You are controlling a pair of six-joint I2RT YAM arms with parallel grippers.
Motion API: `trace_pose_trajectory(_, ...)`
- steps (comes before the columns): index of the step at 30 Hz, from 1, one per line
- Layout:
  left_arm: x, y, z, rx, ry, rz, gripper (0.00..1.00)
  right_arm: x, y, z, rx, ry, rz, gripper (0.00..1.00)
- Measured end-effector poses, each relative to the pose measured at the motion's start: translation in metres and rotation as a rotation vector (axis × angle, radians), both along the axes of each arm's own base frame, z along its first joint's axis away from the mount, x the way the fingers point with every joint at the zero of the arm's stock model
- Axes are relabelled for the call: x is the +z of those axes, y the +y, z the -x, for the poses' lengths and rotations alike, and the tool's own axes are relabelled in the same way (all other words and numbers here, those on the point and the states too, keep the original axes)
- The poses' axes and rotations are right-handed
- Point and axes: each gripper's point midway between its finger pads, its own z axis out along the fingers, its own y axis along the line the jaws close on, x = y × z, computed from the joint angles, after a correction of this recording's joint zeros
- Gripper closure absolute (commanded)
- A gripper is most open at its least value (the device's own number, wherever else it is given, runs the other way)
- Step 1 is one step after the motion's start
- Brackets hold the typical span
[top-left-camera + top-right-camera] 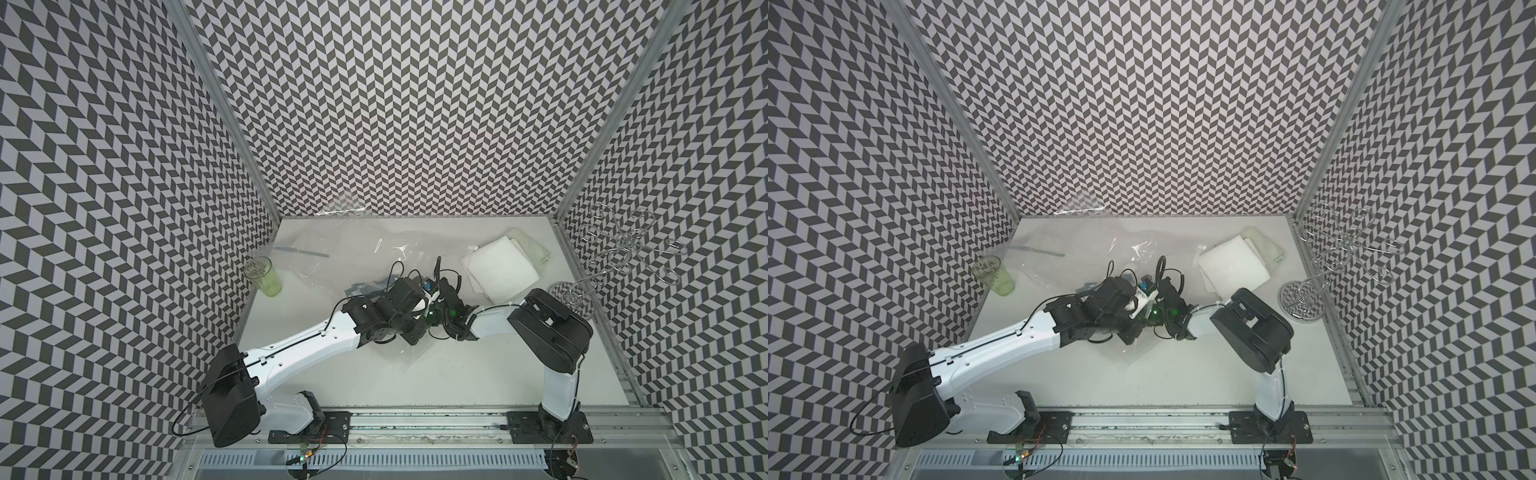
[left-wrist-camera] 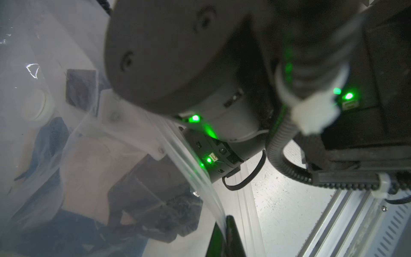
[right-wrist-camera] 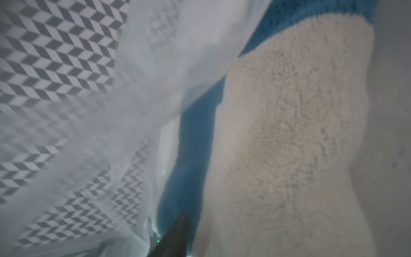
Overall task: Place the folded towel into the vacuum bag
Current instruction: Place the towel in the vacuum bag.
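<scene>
My left claw (image 2: pixel 225 232) pinches the vacuum bag (image 2: pixel 193 175) at its zip edge. The folded towel (image 3: pixel 289 133) lies inside the bag, beside my right claw (image 2: pixel 151 200); whether that one is wide or narrow I cannot tell.

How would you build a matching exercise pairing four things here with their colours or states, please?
Things: 1 green cup; 2 wire stand; 3 white cloth stack; 4 towel.
States: a silver, upright at the right edge; b blue and cream, against the vacuum bag; c translucent, upright at the left edge; d folded flat, far right.
Pairs: 1-c; 2-a; 3-d; 4-b.
</scene>
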Motion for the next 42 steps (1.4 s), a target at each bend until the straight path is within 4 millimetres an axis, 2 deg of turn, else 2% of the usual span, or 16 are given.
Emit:
trace_pose_trajectory(4, 0.005, -0.006, 0.000, -0.004, -0.001, 0.035, 0.99, 0.014, -0.019, 0.002, -0.028, 0.039, 0.001, 0.23)
trace_pose_trajectory(7, 0.008, -0.013, 0.001, -0.010, 0.002, 0.068, 0.99, 0.022, -0.040, 0.015, -0.073, 0.092, -0.010, 0.19)
trace_pose_trajectory(11, 0.007, -0.019, 0.006, -0.019, 0.018, 0.102, 0.99, 0.007, -0.058, 0.040, -0.127, 0.219, -0.010, 0.16)
trace_pose_trajectory(15, 0.007, -0.025, 0.011, -0.024, 0.033, 0.125, 0.99, -0.010, -0.063, 0.068, -0.174, 0.352, 0.003, 0.15)
trace_pose_trajectory(19, 0.010, -0.031, 0.015, -0.032, 0.037, 0.148, 0.99, 0.002, -0.054, 0.081, -0.200, 0.387, -0.027, 0.15)
trace_pose_trajectory(21, 0.013, -0.031, 0.015, -0.031, 0.037, 0.157, 0.99, 0.004, -0.052, 0.080, -0.232, 0.392, -0.034, 0.16)
trace_pose_trajectory(26, 0.013, -0.031, 0.016, -0.029, 0.038, 0.167, 0.99, -0.002, -0.039, 0.064, -0.278, 0.376, -0.104, 0.24)
trace_pose_trajectory(30, 0.015, -0.036, 0.020, -0.054, 0.050, 0.188, 0.99, -0.012, -0.030, 0.052, -0.302, 0.352, -0.141, 0.37)
trace_pose_trajectory(34, 0.016, -0.040, 0.022, -0.071, 0.053, 0.198, 0.99, 0.005, -0.020, 0.039, -0.298, 0.279, -0.212, 0.66)
trace_pose_trajectory(36, 0.014, -0.041, 0.021, -0.075, 0.053, 0.195, 0.99, 0.016, -0.013, 0.033, -0.279, 0.229, -0.236, 0.72)
trace_pose_trajectory(39, 0.009, -0.042, 0.019, -0.077, 0.053, 0.184, 0.98, 0.029, 0.000, 0.025, -0.230, 0.145, -0.259, 0.76)
trace_pose_trajectory(42, 0.002, -0.039, 0.015, -0.063, 0.058, 0.158, 0.90, 0.025, 0.015, 0.018, -0.171, 0.099, -0.234, 0.83)
